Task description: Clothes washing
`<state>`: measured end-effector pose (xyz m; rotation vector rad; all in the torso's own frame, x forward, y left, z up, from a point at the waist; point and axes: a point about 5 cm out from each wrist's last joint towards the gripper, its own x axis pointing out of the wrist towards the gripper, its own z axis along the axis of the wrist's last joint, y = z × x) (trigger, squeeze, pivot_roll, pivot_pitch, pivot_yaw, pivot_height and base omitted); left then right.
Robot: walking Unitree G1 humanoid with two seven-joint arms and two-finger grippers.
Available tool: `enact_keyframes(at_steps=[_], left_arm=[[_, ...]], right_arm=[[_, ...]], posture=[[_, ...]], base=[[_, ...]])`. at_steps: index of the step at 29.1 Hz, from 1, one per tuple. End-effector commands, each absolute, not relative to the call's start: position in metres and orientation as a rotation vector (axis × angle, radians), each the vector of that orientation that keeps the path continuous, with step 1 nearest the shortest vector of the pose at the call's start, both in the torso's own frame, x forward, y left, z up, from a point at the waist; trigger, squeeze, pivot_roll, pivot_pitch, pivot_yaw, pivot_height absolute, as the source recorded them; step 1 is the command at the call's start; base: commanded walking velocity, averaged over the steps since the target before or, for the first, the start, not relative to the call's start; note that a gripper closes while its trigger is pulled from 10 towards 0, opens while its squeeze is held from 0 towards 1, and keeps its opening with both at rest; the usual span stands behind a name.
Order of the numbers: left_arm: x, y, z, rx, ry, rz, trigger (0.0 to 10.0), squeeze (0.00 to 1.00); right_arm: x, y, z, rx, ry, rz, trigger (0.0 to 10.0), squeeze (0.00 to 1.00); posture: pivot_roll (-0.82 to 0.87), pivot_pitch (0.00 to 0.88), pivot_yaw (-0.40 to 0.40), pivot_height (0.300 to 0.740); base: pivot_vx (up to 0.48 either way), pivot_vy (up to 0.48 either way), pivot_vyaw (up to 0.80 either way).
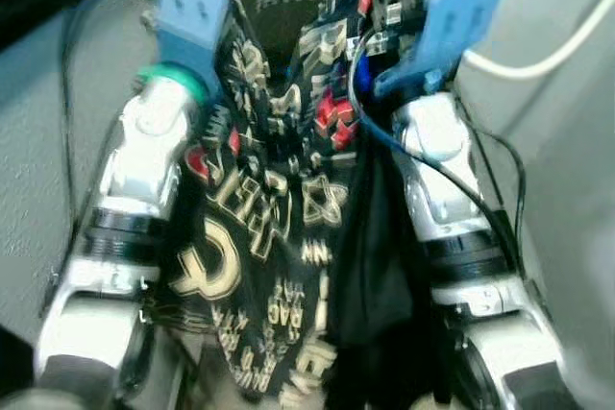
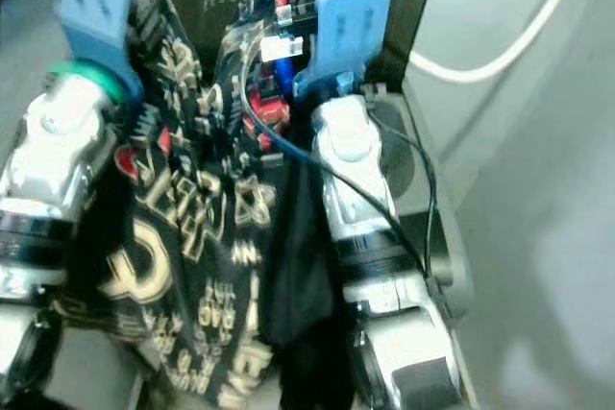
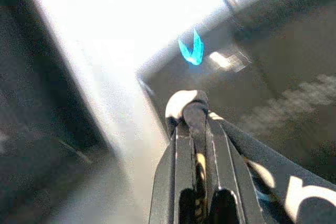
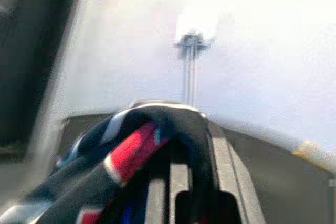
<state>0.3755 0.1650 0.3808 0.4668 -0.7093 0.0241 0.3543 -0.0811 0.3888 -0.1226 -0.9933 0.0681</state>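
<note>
Hanging between both raised arms, a printed shirt (image 1: 259,237) was clamped by left gripper (image 3: 191,111) and right gripper (image 4: 178,124).

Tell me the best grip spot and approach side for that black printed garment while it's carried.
Grip the top edge, coming from each outer side. The printed garment hangs limp between both arms, so two spread holds along its upper hem keep it open. The left gripper and right gripper already pinch cloth there; the lower part dangles freely and would probably just bunch.
</note>
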Motion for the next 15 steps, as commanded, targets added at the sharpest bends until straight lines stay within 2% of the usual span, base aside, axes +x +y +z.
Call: enact_keyframes(at_steps=[1,2,3,4,6,12,13,14,15], left_arm=[[0.381,0.166,0.37,0.507,-0.681,0.027,10.0,0.0],[0.389,0.165,0.35,0.514,-0.539,-0.074,10.0,0.0],[0.39,0.16,0.323,0.452,-0.385,-0.229,10.0,0.0],[0.39,0.16,0.323,0.452,-0.385,-0.229,10.0,0.0],[0.383,0.149,0.294,0.335,-0.229,-0.429,10.0,0.0],[0.372,0.137,0.28,0.241,-0.169,-0.578,10.0,0.0],[0.368,0.133,0.275,0.232,-0.155,-0.633,10.0,0.13],[0.368,0.133,0.275,0.232,-0.155,-0.633,10.0,0.13],[0.367,0.128,0.27,0.232,-0.162,-0.684,10.0,1.0]], right_arm=[[0.356,-0.081,0.388,-0.138,-1.007,0.024,10.0,0.0],[0.364,-0.081,0.372,-0.216,-0.945,-0.002,10.0,0.0],[0.372,-0.084,0.339,-0.301,-0.814,0.024,10.0,0.0],[0.372,-0.084,0.339,-0.301,-0.814,0.024,10.0,0.0],[0.379,-0.09,0.297,-0.37,-0.644,0.068,10.0,0.0],[0.383,-0.103,0.269,-0.434,-0.511,0.081,10.0,0.0],[0.385,-0.108,0.261,-0.46,-0.467,0.074,10.0,0.0],[0.385,-0.108,0.261,-0.46,-0.467,0.074,10.0,0.0],[0.389,-0.116,0.253,-0.476,-0.436,0.049,10.0,0.03]], posture=[[0.13,0.0,0.044,0.74],[0.14,0.0,0.044,0.74],[0.13,0.009,0.05,0.74],[0.13,0.009,0.05,0.74],[0.13,0.01,0.052,0.74],[0.13,0.011,0.059,0.74],[0.13,0.01,0.061,0.74],[0.13,0.01,0.061,0.74],[0.13,0.01,0.064,0.74]], base=[[0.0,0.0,0.0],[0.0,0.0,0.0],[0.0,0.0,0.0],[0.0,0.0,0.0],[0.0,0.0,0.0],[0.0,0.0,0.0],[0.0,0.0,0.0],[0.0,0.0,0.0],[0.0,0.0,0.0]])
